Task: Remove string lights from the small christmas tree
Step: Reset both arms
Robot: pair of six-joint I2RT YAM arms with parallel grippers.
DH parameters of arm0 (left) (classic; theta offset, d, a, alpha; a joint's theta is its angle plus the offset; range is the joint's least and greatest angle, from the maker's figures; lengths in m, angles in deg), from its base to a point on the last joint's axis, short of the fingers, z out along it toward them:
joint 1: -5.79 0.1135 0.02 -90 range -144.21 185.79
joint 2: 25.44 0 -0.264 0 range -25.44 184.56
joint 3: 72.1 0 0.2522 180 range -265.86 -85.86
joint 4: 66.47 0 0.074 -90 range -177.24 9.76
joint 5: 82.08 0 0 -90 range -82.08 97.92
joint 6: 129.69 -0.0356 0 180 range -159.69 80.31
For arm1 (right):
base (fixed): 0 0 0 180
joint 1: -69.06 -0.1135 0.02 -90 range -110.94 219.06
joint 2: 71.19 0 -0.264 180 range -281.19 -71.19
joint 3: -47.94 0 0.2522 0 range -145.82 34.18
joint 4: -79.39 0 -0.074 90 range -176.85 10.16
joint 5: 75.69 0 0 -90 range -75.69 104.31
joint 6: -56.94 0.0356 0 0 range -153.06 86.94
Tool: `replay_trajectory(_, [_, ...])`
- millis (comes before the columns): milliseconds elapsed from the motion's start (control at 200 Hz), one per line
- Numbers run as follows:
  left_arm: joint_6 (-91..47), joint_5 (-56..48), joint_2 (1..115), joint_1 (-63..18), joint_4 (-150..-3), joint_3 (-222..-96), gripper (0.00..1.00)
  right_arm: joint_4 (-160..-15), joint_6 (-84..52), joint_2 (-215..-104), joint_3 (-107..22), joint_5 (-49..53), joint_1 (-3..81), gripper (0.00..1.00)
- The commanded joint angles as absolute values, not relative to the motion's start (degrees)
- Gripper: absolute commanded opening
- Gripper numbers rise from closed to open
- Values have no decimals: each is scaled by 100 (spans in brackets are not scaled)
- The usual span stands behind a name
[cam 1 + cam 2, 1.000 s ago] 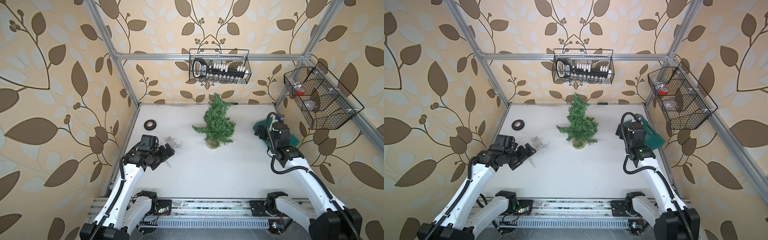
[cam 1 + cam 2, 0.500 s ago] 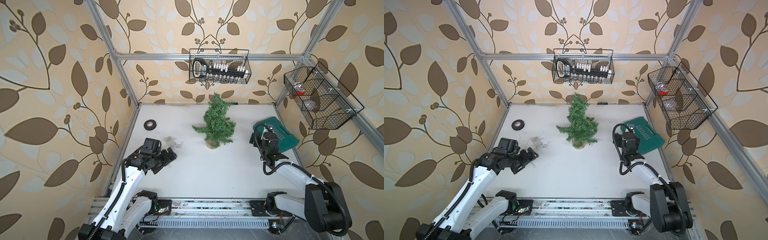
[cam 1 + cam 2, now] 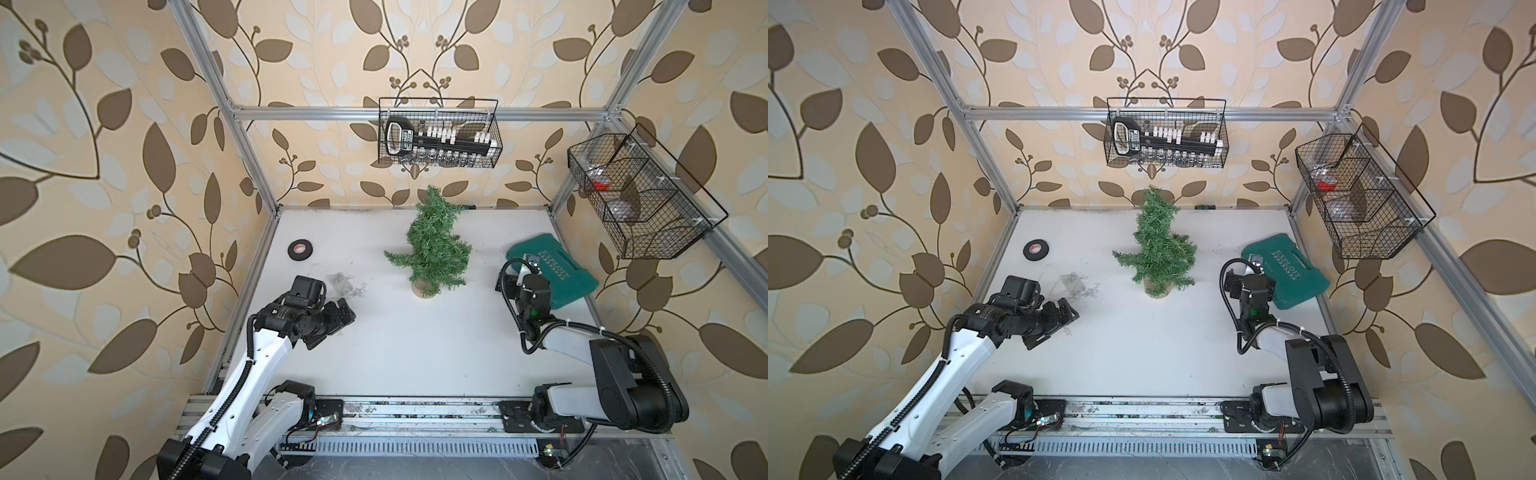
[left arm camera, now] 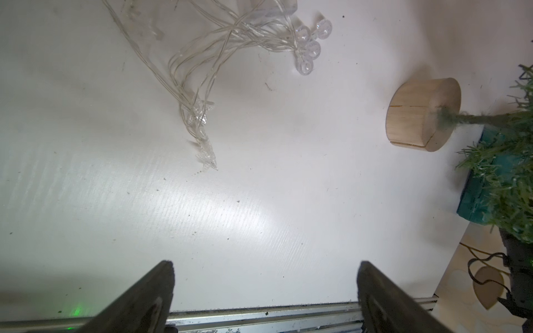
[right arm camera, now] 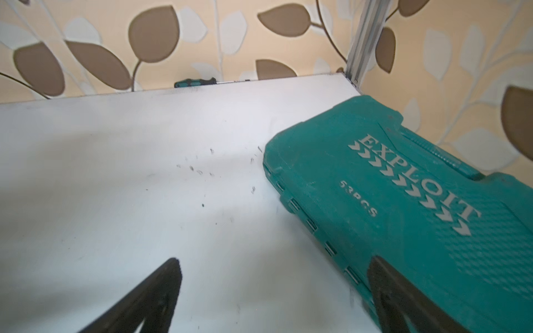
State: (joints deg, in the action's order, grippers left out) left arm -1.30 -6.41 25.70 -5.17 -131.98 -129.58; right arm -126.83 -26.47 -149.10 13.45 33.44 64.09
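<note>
The small christmas tree (image 3: 436, 249) (image 3: 1158, 245) stands upright on its round tan base (image 4: 421, 112) at mid-table, bare green branches showing. The string lights (image 3: 345, 284) (image 3: 1075, 284) lie in a loose tangle on the white table, left of the tree and apart from it; clear bulbs and wire (image 4: 230, 37) show in the left wrist view. My left gripper (image 3: 336, 326) (image 4: 265, 263) is open and empty, just in front of the tangle and not touching it. My right gripper (image 5: 274, 259) is open and empty, low at the near edge of a green case (image 5: 403, 201).
The green tool case (image 3: 557, 270) lies at the right wall. A black tape roll (image 3: 300, 250) sits at the back left. Two wire baskets (image 3: 438, 139) (image 3: 640, 199) hang on the back and right walls. A screwdriver (image 5: 194, 83) lies along the back edge.
My left gripper has drawn back toward the front, away from the tangle of lights. My right arm has folded down and back, uncovering the green case. Both grippers stay open.
</note>
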Motion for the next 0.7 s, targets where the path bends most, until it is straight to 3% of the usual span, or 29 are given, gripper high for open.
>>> replay_trajectory(0, [-326, -466, 2608, -590, -13315, -13103, 99, -13588, -2962, -15030, 1598, 3131, 6423, 100])
replay_trajectory(260, [-391, -400, 2682, -590, -13354, -13206, 99, -14990, -3116, -15695, 2036, 2736, 6478, 100])
replay_trajectory(695, [-427, -319, 2972, -599, -13461, -13545, 99, -14592, -2963, -15716, 1845, 2450, 6693, 100])
